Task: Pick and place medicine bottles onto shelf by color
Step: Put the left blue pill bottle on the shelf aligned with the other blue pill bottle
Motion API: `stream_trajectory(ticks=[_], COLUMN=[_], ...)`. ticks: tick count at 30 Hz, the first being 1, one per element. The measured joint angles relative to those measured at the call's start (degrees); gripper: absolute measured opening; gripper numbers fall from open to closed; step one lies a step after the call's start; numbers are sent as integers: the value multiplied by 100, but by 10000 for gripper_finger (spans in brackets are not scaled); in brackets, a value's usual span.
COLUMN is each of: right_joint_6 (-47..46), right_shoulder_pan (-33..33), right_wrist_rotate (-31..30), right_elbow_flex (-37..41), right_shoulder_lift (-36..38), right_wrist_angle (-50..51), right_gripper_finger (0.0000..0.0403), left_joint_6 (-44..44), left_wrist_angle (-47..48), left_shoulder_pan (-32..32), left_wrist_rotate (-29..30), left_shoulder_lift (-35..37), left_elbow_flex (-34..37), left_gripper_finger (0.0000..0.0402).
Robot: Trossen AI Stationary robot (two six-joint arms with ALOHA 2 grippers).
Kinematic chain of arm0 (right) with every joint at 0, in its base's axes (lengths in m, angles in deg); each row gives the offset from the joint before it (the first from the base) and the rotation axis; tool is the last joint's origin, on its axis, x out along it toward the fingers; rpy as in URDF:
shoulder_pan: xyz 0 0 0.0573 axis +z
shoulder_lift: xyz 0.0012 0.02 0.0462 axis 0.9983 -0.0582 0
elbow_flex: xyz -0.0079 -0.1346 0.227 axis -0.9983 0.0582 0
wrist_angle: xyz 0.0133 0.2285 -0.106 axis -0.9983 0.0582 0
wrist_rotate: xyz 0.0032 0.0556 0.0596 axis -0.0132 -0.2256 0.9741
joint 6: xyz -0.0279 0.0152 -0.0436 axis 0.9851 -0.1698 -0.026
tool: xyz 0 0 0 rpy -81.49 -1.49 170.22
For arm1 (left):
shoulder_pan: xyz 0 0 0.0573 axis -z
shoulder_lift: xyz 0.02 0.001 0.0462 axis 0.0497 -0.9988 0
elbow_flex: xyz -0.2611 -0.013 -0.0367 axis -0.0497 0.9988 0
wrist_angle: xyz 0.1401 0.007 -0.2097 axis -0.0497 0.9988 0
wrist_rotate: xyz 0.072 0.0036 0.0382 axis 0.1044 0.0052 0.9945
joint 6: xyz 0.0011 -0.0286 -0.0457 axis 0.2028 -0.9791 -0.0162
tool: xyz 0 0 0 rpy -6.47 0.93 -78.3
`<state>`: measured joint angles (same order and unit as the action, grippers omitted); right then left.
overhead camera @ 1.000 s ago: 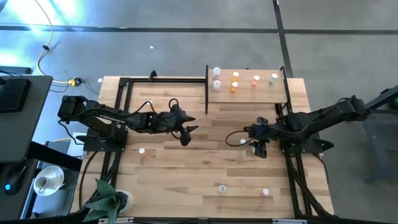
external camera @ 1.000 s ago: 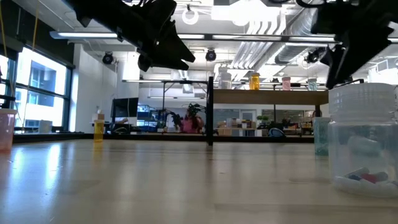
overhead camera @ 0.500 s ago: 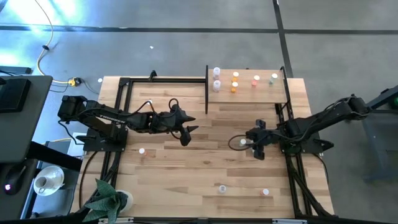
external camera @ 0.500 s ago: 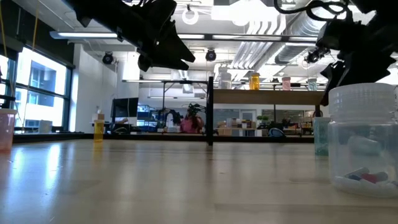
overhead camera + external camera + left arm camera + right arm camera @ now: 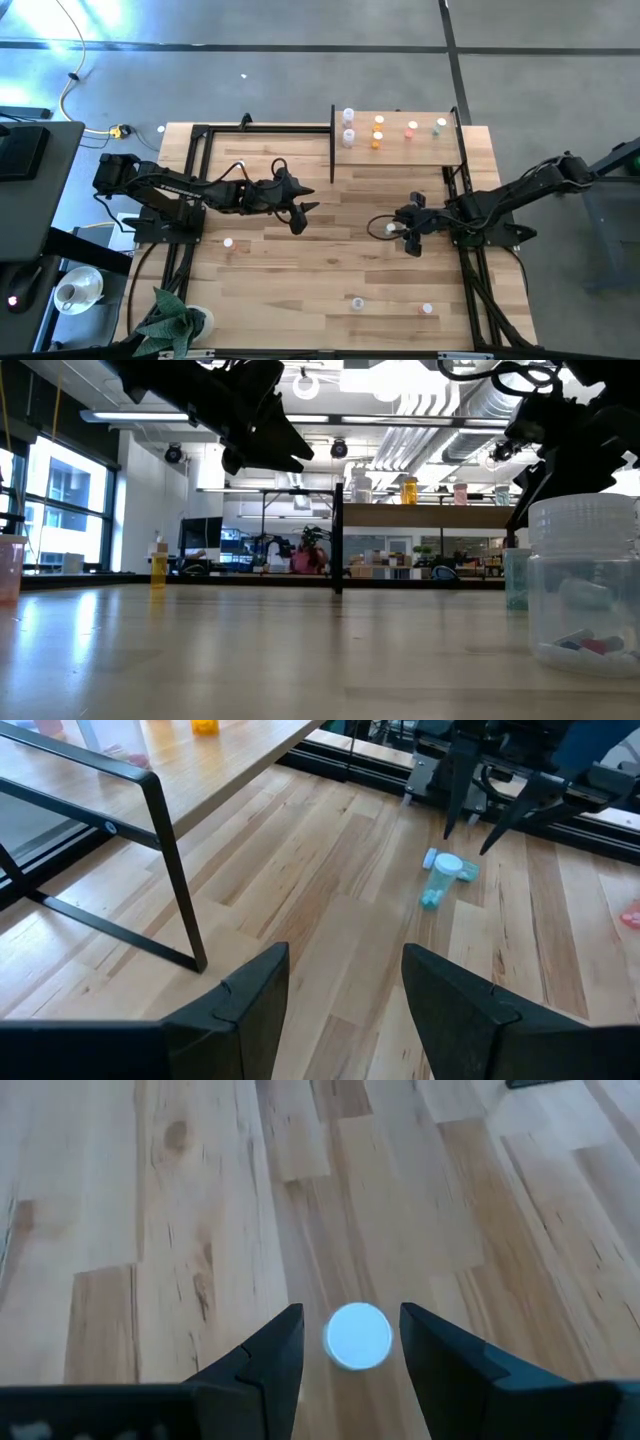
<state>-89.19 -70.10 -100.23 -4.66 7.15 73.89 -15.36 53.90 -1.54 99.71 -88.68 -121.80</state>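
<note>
While above a white-capped bottle [image 5: 358,1336], right hand [image 5: 350,1342] open, apart.

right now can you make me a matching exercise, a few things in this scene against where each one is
Things:
1. right gripper
2. left gripper
3. orange bottles
4. pink-capped bottle

Places:
A. on the shelf
B. hanging open above the middle of the table, nothing between its fingers
C. near the table's front edge
D. open, its fingers still above a white-capped bottle

Pairs: 1-D, 2-B, 3-A, 4-C
</note>
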Motion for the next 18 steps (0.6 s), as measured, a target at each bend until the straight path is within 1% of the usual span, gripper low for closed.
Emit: stream_trajectory(ticks=[5,14,18], right_joint_6=[-93,-177,-180], right_shoulder_pan=[0,0,-4], right_wrist_rotate=[-78,-80,-57], right_elbow_flex=[0,0,-15], right_shoulder_lift=[-94,-733,-902], right_wrist_angle=[-30,-332,-427], right_gripper_finger=[157,157,157], left_joint_6=[0,0,0], left_wrist_angle=[0,0,0], left_shoulder_pan=[0,0,0], left_wrist_rotate=[0,0,0], left_shoulder_lift=[0,0,0], left_elbow_flex=[0,0,0], left_gripper_finger=[184,184,184])
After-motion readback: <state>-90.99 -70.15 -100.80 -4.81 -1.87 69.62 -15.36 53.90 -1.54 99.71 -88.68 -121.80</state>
